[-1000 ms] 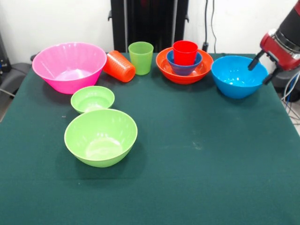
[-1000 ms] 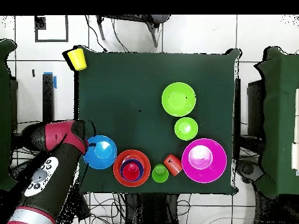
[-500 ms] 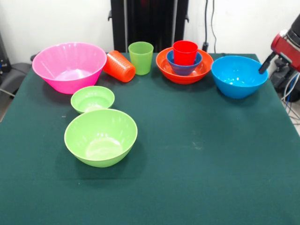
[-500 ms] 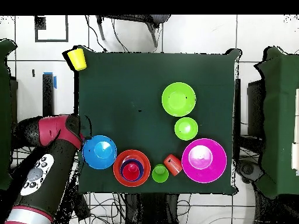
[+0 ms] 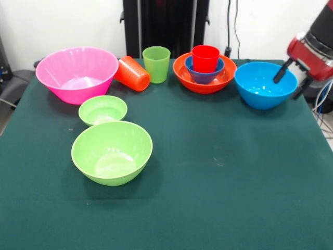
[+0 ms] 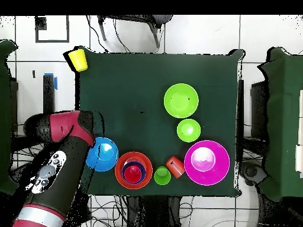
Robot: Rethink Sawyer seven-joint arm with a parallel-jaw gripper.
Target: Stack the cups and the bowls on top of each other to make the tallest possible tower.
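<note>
My gripper (image 5: 291,80) is open at the table's right side. One finger is over the inside of the large blue bowl (image 5: 261,87) and the other is outside its right rim. The tower is a red cup (image 5: 205,57) in a small dark blue bowl (image 5: 204,77) in the wide orange bowl (image 5: 183,77). A light green cup (image 5: 156,63) stands upright, and an orange cup (image 5: 132,73) lies on its side beside it. The pink bowl (image 5: 77,73), small green bowl (image 5: 102,109) and large green bowl (image 5: 112,151) stand apart on the left. The overhead view shows the gripper (image 6: 94,125) by the blue bowl (image 6: 105,155).
A yellow cup (image 6: 77,59) sits at the table's corner in the overhead view, out of the front view. The green cloth table (image 5: 218,198) runs to the front. The black pedestal (image 5: 166,23) stands behind the cups. Cables hang at the right edge.
The gripper had drawn back to the right off the blue bowl half a second ago. It has come back over the bowl's right rim. Bowls and cups have not moved.
</note>
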